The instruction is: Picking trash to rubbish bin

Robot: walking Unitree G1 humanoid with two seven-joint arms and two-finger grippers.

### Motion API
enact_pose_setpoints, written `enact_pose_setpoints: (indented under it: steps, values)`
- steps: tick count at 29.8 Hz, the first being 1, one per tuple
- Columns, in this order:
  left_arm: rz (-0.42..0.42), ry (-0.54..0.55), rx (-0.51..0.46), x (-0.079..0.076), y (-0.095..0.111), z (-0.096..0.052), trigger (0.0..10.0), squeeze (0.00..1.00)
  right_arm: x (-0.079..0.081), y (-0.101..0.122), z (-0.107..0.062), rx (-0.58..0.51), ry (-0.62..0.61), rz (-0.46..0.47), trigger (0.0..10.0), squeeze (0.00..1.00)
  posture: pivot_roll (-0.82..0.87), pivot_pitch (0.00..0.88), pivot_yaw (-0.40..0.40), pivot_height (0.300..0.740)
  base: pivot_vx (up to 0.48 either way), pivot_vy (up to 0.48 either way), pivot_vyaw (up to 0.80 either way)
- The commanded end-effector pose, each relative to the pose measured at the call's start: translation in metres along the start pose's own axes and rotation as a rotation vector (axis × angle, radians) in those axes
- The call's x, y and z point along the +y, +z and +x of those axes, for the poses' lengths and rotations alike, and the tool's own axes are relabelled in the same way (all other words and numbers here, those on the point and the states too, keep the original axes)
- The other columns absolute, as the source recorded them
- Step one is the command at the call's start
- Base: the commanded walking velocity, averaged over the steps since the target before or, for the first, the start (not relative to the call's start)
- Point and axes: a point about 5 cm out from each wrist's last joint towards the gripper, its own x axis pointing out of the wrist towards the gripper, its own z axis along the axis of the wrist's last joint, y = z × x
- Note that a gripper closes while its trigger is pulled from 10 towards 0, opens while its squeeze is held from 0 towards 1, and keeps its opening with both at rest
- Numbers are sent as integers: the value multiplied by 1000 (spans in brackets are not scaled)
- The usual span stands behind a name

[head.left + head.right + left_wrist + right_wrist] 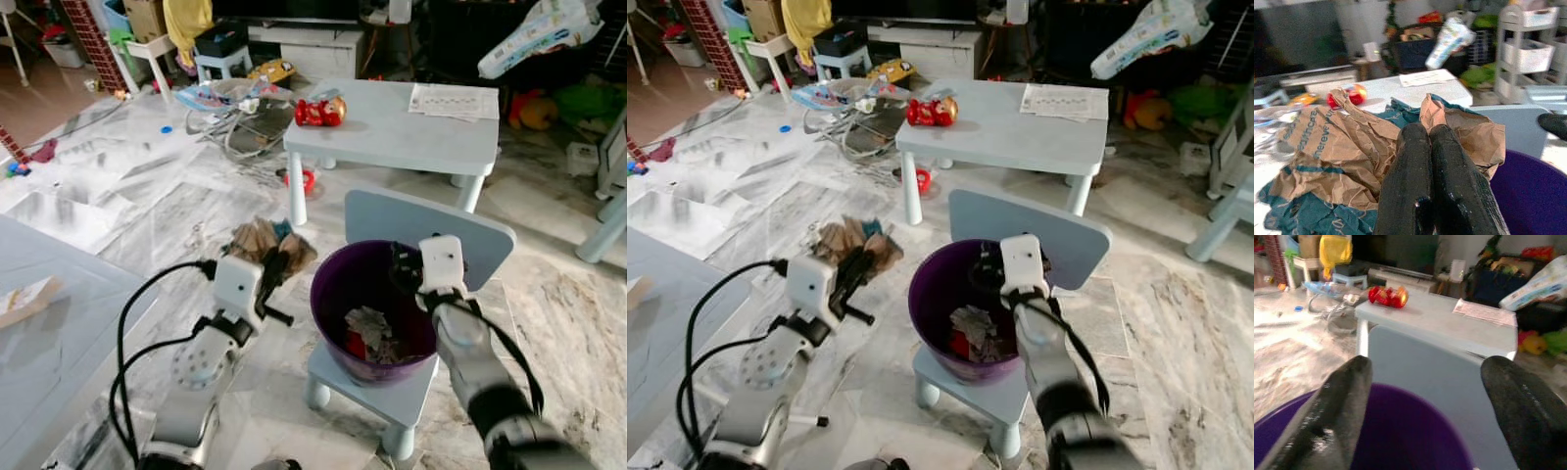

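I've got the left gripper (277,262) clamped tight on crumpled brown paper trash (257,238), just left of the purple bin (338,294), right gripper (1425,396) spread wide over its far rim, bin contents partly hidden by my arm, little chair (387,397) underneath

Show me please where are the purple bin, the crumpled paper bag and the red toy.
purple bin (328,294), left eye view, on its near left wall.
crumpled paper bag (1337,147), left wrist view, on its brown middle.
red toy (319,113), left eye view, on its body.
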Motion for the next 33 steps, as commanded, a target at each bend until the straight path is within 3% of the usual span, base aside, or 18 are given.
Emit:
enact_pose_setpoints:
  steps: [1,3,4,5,6,7,8,9,11,15,21,22,23,24,25,33]
  values:
    - [-3,-35,16,-5,-6,5,0,0,0,20,-1,-68,19,5,10000,1000,-76,88,101,740,0,0,0]
    - [-6,-48,17,-7,-7,8,0,0,-1,22,-5,-72,21,9,10000,1000,-76,88,101,740,0,0,0]
    - [-16,-96,29,-16,-10,19,0,0,-2,29,-21,-84,52,-1,10000,918,-130,90,106,740,0,0,0]
    - [-26,-131,37,-22,-12,25,0,0,-1,34,-33,-86,75,-9,10000,690,-153,91,109,740,0,0,0]
    - [-25,-146,48,-25,-14,28,0,0,-1,35,-39,-84,83,-10,10000,600,-161,92,110,740,0,0,0]
    - [-23,-154,56,-27,-16,30,0,0,-2,36,-42,-82,86,-11,10000,600,-168,92,111,740,0,0,0]
    - [-29,-171,70,-30,-19,33,0,0,0,38,-49,-74,109,-9,10000,341,-188,93,114,740,0,0,0]
    - [-35,-181,80,-31,-21,35,0,0,2,40,-54,-69,126,-7,10000,341,-194,94,116,740,0,0,0]
    - [-51,-211,115,-37,-28,39,0,0,7,43,-67,-31,194,31,10000,55,-221,98,122,740,0,0,0]
    - [-81,-243,202,-47,-43,43,0,0,12,46,-88,66,327,48,10000,0,-252,107,132,740,0,0,0]
    - [-106,-251,301,-55,-59,43,235,0,1,40,-92,166,291,43,10000,0,-278,113,137,740,0,0,0]
    - [-86,-259,321,-58,-62,42,4784,0,2,40,-93,196,305,60,10000,0,-288,118,136,740,0,0,0]
    - [-86,-257,329,-59,-63,42,4941,133,3,41,-94,212,315,64,10000,0,-291,120,136,740,0,0,0]
    - [-88,-255,334,-59,-63,43,4941,133,4,41,-95,221,322,66,10000,0,-292,121,136,740,0,0,0]
    - [-77,-246,349,-61,-64,43,10000,1000,8,41,-98,252,351,86,10000,0,-293,124,135,740,0,0,0]
    - [-60,-197,366,-60,-66,45,10000,1000,14,39,-106,354,380,179,10000,0,-295,131,135,740,0,0,0]
